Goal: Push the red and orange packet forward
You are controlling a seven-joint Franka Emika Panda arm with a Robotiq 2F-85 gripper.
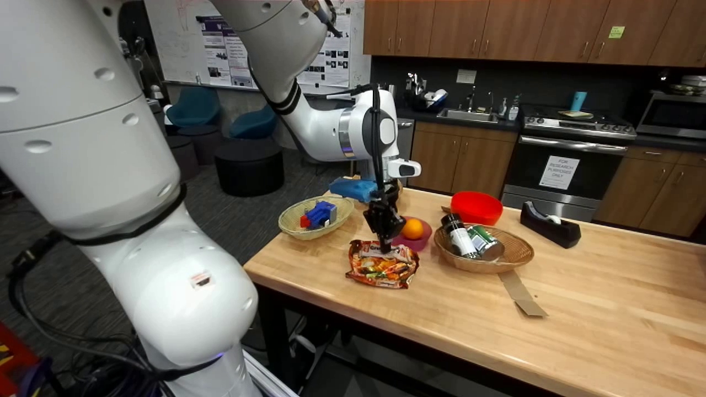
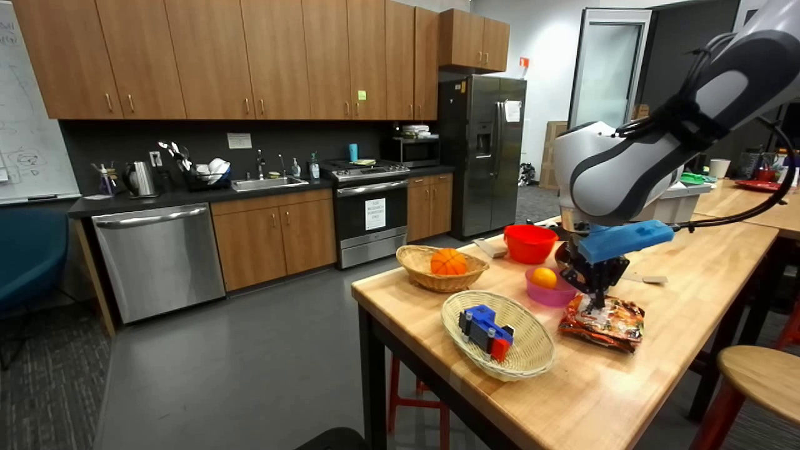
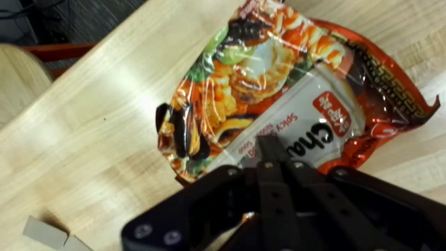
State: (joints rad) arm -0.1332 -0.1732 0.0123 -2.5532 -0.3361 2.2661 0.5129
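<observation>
End effector [image 3: 273,143] pressed together, tip on or just over the spicy noodle-soup packet [image 3: 275,90]. Probably light, slick-skinned, brittle inside: push gently at the middle, not crimped ends. It lies on the bench [image 1: 601,320]; pink bowl [image 1: 416,244] just beyond.

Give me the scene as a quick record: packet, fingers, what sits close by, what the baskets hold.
red and orange packet: lying on the wooden table, picture side up
fingers: together, tips over the packet's printed face; firm contact cannot be told
close by: pink bowl holding an orange
pale basket: blue, red and black toy
brown basket: dark-capped bottle, green can
farther brown basket: orange ball
red bowl: contents not visible
</observation>
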